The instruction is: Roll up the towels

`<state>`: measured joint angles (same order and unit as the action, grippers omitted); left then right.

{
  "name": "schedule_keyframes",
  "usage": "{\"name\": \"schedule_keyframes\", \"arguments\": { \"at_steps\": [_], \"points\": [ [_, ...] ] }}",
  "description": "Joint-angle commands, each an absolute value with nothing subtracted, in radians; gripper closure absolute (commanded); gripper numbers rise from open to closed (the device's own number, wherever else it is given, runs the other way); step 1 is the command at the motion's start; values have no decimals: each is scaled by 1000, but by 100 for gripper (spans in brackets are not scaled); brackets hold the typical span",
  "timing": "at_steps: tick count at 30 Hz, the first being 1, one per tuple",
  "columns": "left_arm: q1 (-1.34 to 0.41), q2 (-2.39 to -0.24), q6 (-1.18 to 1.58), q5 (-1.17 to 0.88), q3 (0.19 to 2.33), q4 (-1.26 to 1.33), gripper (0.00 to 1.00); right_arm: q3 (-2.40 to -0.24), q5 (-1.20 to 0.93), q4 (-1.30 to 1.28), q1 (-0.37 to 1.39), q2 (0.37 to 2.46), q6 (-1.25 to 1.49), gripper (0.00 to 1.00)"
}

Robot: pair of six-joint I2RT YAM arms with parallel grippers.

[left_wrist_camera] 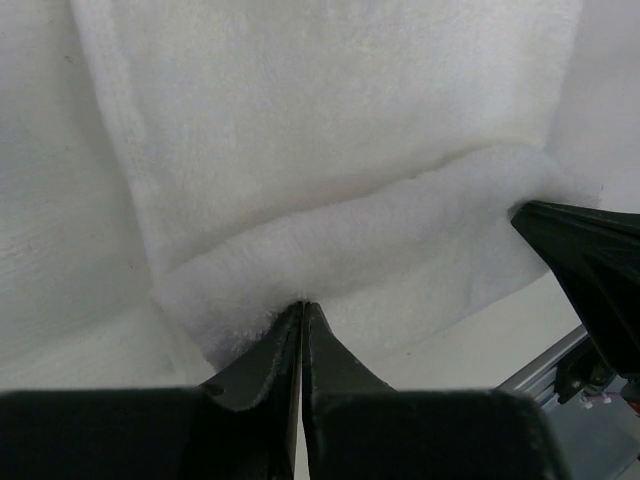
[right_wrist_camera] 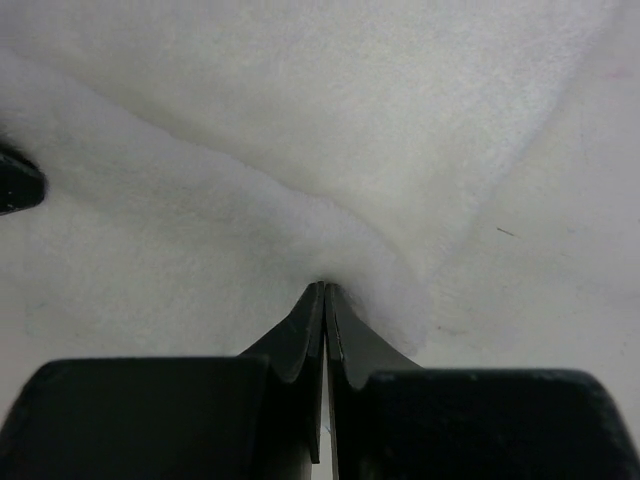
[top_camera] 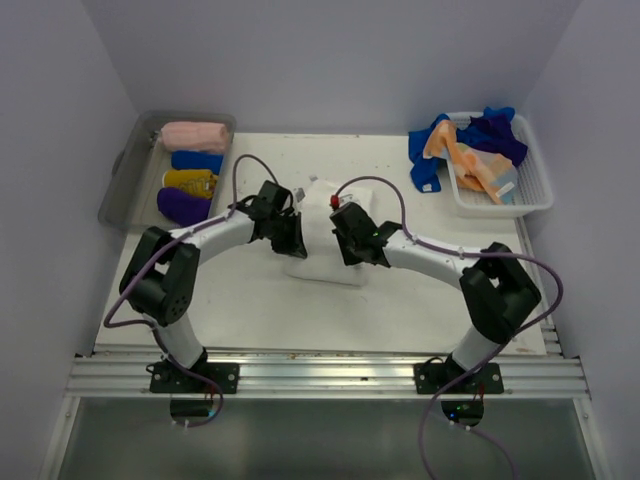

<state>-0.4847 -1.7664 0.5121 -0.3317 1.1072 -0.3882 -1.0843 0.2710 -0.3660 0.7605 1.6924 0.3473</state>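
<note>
Left wrist view: the left gripper has its fingers pressed together, pinching the rolled near edge of the white towel. The right gripper is closed on the same edge. The towel lies mid-table, partly rolled, between both arms.

Worktop: open passage along the near strip and on both flanks of the white towel. The centre is crowded by the left gripper and right gripper, both pinched onto the towel's fold. Tray of rolled towels bounds far left; basket of cloths far right.
</note>
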Motion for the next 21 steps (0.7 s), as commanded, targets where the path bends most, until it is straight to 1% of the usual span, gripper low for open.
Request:
{"name": "schedule_keyframes", "arguments": {
  "at_steps": [1,6,14,17,21],
  "points": [
    [-462,-1661,499,-308,1150,-402,94,-1077,305,-413,759,1583,342,96],
    [-433,-1696,485,-333,1157,-396,93,-1084,316,-410,753,1630,322,96],
    [-430,-1871,482,-298,1177,-357,96,-1068,301,-330,723,1796,325,99],
    [-430,-1887,480,-290,1192,-370,97,-1075,298,-354,723,1772,318,100],
    [-428,-1801,482,-244,1206,-417,97,-1072,314,-391,723,1655,314,99]
  ]
}}
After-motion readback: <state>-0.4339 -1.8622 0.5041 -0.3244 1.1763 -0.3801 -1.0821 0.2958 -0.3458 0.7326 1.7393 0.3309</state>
